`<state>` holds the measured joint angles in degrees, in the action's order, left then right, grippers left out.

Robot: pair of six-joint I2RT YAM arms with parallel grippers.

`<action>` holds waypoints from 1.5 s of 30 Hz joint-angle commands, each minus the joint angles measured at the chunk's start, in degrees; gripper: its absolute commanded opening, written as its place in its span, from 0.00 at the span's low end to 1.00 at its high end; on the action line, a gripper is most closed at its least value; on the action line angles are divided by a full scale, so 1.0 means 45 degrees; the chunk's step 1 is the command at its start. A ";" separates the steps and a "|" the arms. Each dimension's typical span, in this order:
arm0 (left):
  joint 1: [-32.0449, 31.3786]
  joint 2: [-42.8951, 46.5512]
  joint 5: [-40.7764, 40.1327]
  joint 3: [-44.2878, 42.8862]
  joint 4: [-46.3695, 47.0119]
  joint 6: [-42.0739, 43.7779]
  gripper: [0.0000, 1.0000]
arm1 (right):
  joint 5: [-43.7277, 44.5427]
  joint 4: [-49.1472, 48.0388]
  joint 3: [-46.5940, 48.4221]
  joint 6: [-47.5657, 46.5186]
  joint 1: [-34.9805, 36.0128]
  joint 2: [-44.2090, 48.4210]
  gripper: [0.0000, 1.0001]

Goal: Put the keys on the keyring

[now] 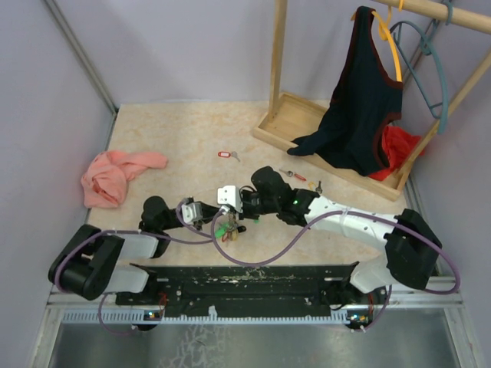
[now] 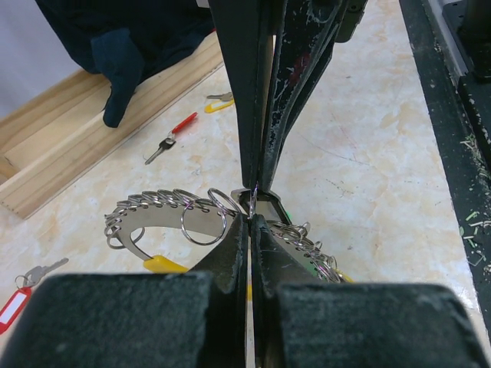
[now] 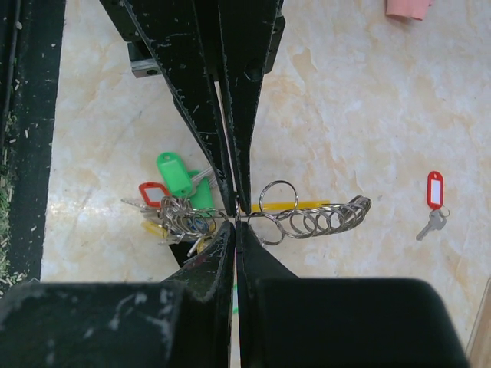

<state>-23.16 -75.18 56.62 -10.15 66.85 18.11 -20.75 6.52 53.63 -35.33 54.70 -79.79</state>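
Note:
The keyring [image 2: 157,212] is a curved silvery band strung with several small split rings; it also shows in the right wrist view [image 3: 322,217]. A bunch of keys [image 3: 175,201] with green, red and yellow tags hangs at one end, seen from above [image 1: 228,228]. My left gripper [image 2: 251,218] and right gripper [image 3: 235,224] are both shut, tip to tip, pinching the ring at the same spot well above the table. Loose keys lie apart: a red-tagged one [image 1: 225,155], a red-headed one [image 2: 173,136] and a yellow-tagged one [image 2: 218,104].
A pink cloth [image 1: 115,175] lies at the left. A wooden rack base [image 1: 288,123] stands at the back right with a dark vest [image 1: 360,107], a red cloth [image 1: 395,147] and a teal hanger [image 1: 430,69]. Another key [image 1: 316,185] lies near the rack.

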 commanded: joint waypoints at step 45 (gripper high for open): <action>0.0041 -0.1224 -0.1940 0.0639 0.4562 -0.2351 0.00 | 0.1733 -0.6014 -0.3036 0.0464 0.0178 0.1450 0.29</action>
<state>-23.11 -81.47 48.66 -7.14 85.01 8.56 -13.74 -12.75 40.40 -34.26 54.74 -72.34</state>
